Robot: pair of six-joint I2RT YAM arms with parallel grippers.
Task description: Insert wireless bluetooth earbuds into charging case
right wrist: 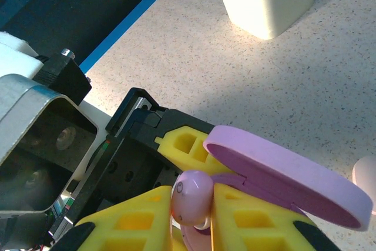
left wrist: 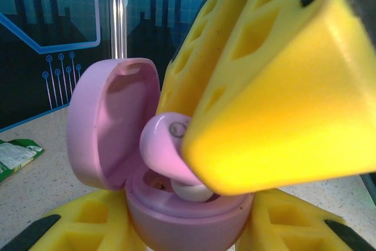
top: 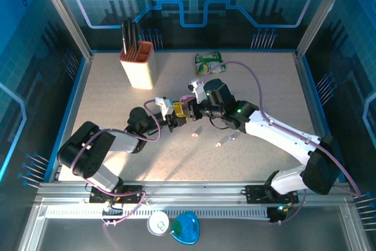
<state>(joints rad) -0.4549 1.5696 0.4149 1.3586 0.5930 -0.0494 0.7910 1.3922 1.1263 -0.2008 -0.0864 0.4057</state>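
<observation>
The main risk starts on the left, where the lilac pebble-shaped plastic charging case point(left wrist: 188, 218) is pinched low on its rounded base by the left gripper point(top: 171, 120). A downward push from the other arm could make that smooth shell slip or twist between the yellow fingers point(left wrist: 114, 230). Its hinged lid point(left wrist: 108, 124) stands open just beside the incoming part, so a sideways nudge could knock it shut or lever the case round. In the middle, the pale pink stubby plastic earbud point(left wrist: 161, 145) leans tilted over the cavity, its white tip point(left wrist: 191, 192) at or just inside the rim. If let go at that angle, it would probably sit crooked in the well, or tip out and drop to the speckled desk point(top: 258, 86), where other loose earbuds point(top: 218, 143) lie near the right arm. The broad yellow fingers of the right gripper point(right wrist: 191, 201) also crowd the opening and may strike the rim before the earbud seats. As for the grips, the left gripper is closed partway around the case base, one finger touching each side. The right gripper is closed almost fully, clamping the earbud's pink body between its fingertips and holding nothing else.
</observation>
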